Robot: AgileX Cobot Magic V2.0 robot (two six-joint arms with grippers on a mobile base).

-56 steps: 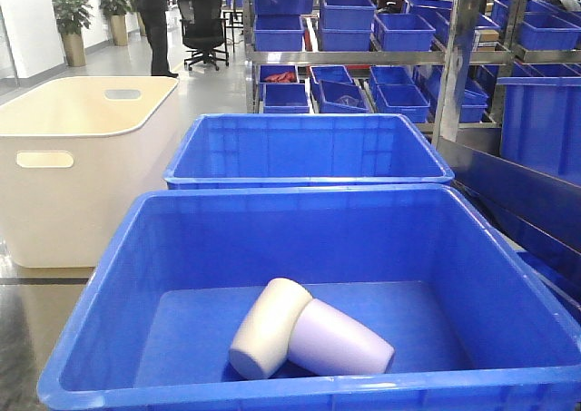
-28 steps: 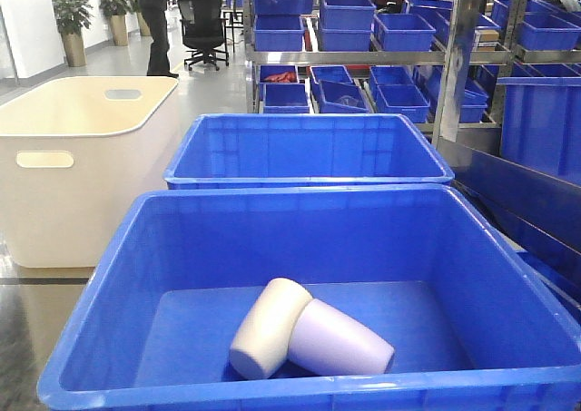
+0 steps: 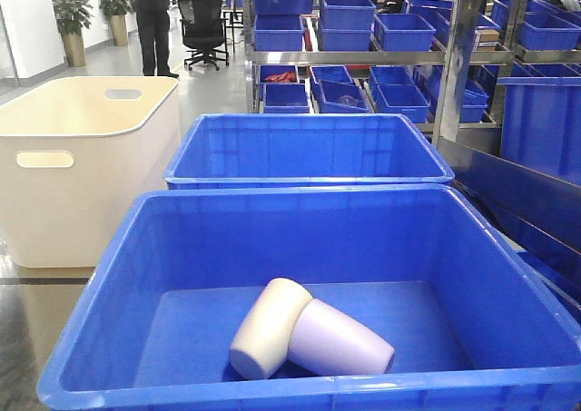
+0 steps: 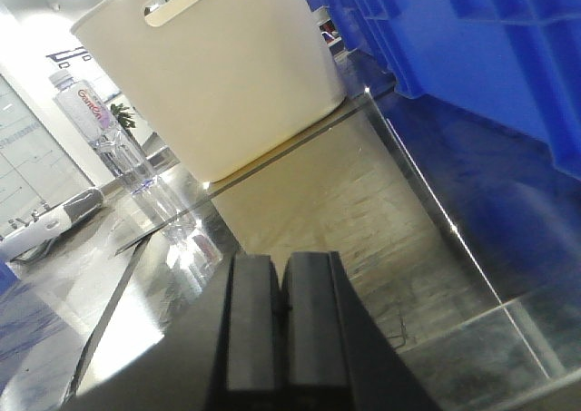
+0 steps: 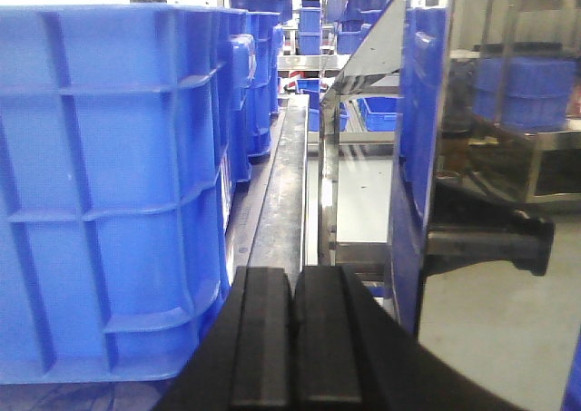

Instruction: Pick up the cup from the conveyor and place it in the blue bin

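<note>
The blue bin (image 3: 109,275) fills the lower front view; a cream cup (image 3: 268,327) and a lilac cup (image 3: 340,340) lie on their sides, touching, on its floor. A second big blue bin (image 3: 309,148) stands behind it. The conveyor is out of view. No gripper shows in the front view. My left gripper (image 4: 280,279) is shut and empty, above a glossy table top, with the blue bin's wall (image 4: 490,57) to its right. My right gripper (image 5: 293,288) is shut and empty, beside the blue bin's ribbed outer wall (image 5: 109,175) on its left.
A cream tub with handle cutouts (image 3: 73,157) stands left; it also shows as the cream tub (image 4: 227,75) ahead of the left gripper, with a water bottle (image 4: 109,139) beside it. Shelves of smaller blue bins (image 3: 372,39) stand behind. A metal rail (image 5: 286,184) and frame lie ahead of the right gripper. A person (image 3: 152,21) stands far back.
Both cups and bins are unmoved. The person at the back has shifted slightly, and my right gripper has moved a little lower and sideways and turned slightly.
</note>
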